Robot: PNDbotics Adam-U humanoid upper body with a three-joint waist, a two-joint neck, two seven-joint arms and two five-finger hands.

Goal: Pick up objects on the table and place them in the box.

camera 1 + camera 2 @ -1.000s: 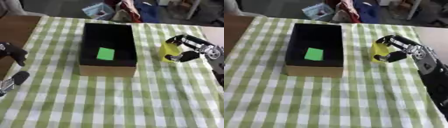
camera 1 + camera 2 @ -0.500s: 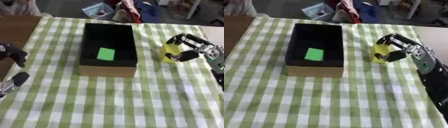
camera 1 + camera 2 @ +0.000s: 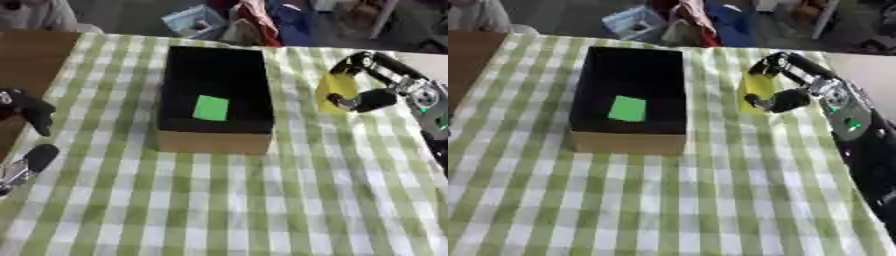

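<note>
Left eye view: right robot hand (image 3: 378,85) is curled round a yellow object (image 3: 336,93), w/ fingers over its top and thumb at its lower side, just right of the box (image 3: 215,145) on the checked bench (image 3: 262,200). Object looks small, light, prob. rigid plastic; holding it across the narrow sides seems fair. A green piece (image 3: 211,108) lies inside the box. Left robot hand (image 3: 26,135) sits well left of the box at the bench edge, fingers relaxed, holding nothing.

Right eye view: the yellow object stands upright, just apart from the box's right wall, enclosed by the right robot hand.
</note>
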